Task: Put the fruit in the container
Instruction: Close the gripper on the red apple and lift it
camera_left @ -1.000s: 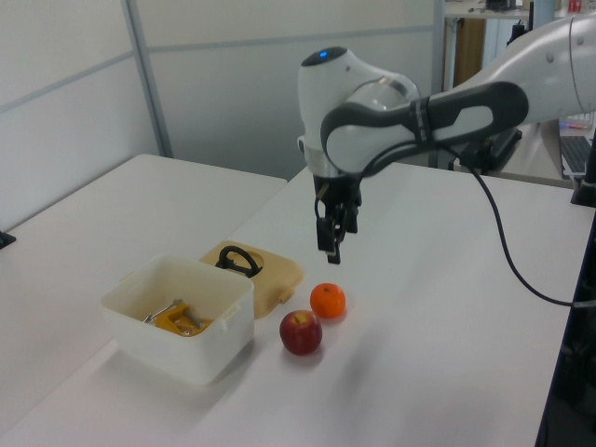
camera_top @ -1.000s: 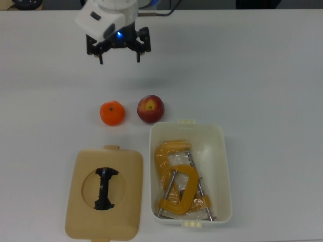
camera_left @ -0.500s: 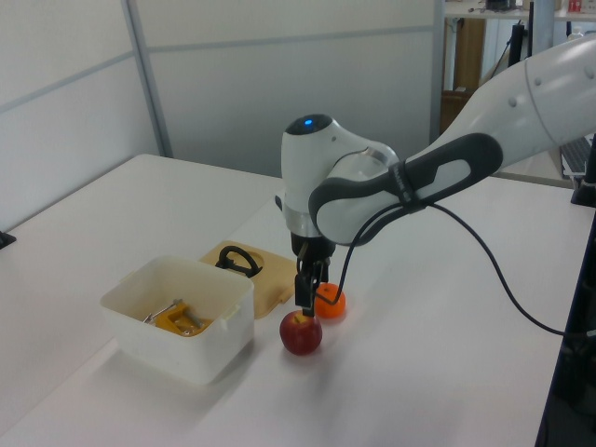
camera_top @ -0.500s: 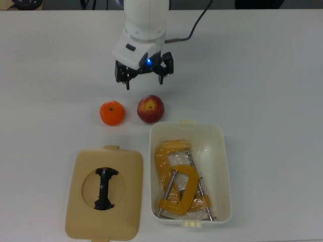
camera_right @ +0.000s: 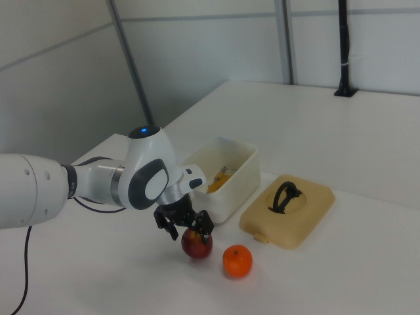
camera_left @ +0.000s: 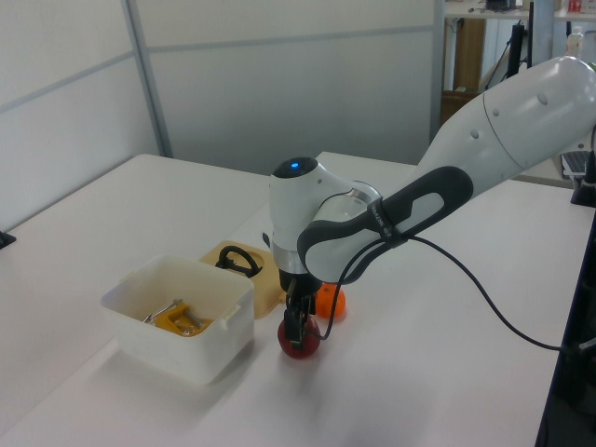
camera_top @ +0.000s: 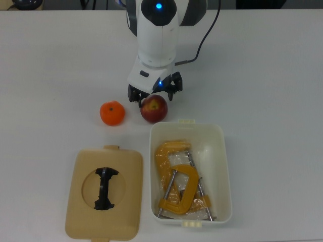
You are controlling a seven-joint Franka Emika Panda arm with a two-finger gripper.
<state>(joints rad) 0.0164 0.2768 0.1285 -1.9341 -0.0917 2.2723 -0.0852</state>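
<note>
A red apple [camera_top: 154, 110] with a yellow patch rests on the white table just off the container's short end. My gripper [camera_top: 153, 98] is low over the apple, open, with one finger on each side of it; the fingers stand wider than the apple. In the left view the gripper [camera_left: 298, 326] hides the apple's [camera_left: 300, 344] top. An orange tangerine [camera_top: 112, 113] lies by itself to the top view's left of the apple. The white container [camera_top: 222, 151] is open-topped.
Yellow-orange C-clamps [camera_top: 176, 182] lie inside the container. A flat tan lid [camera_top: 81, 201] with a black handle sits beside the container, on the top view's left. The arm's cable trails behind the wrist.
The gripper has travelled from the table's far side toward the container and come down, from above the apple to straddling it. Both fruits have stayed put.
</note>
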